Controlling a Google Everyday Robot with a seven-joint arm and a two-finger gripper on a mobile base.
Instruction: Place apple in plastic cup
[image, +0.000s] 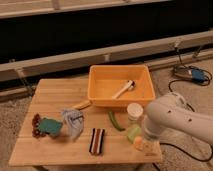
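Gripper: the gripper (144, 140) is low over the front right corner of the wooden table (55, 92), mostly hidden under the white arm (175, 120); its fingers are drawn together.
Apple: cannot be clearly made out; the yellow-orange rounded patch (140, 147) right at the gripper's tip, near the table's front edge, is the gripper's own fingers.
Plastic cup: a pale, upright plastic cup (134, 111) stands just in front of the bin, behind the gripper.
Second cup: a pale green cup (133, 132) sits between the plastic cup and the gripper, just beside the arm.
Bin: an orange bin (149, 86) at the table's back right holds a white-handled tool (123, 89) lying diagonally.
Pepper: a long green pepper (115, 121) lies left of the cups.
Striped packet: a dark packet with a red stripe (97, 140) lies near the front edge, left of the pepper.
Left side: a crumpled bluish-white bag (72, 121) lies beside a flat teal item (50, 126).
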